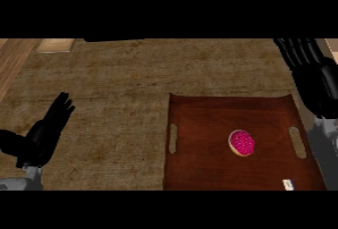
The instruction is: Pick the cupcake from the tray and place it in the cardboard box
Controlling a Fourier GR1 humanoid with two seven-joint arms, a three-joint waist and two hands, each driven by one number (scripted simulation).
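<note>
A cupcake [242,142] with pink-red topping and a pale base sits right of centre on a dark brown wooden tray [204,129]. The tray has a slot handle on each short side. At the top left edge a corner of the cardboard box [56,44] shows, mostly cut off. My right hand [315,76] is raised along the right edge, beyond the tray's far right corner, fingers straight and open, holding nothing. My left hand [45,132] rests open at the left, fingers pointing up, well away from the tray.
The counter top [112,89] is a mottled brown surface between the tray and the box. A strip of lighter wood [13,58] runs along the far left. A small white tag [288,184] lies at the tray's near right corner.
</note>
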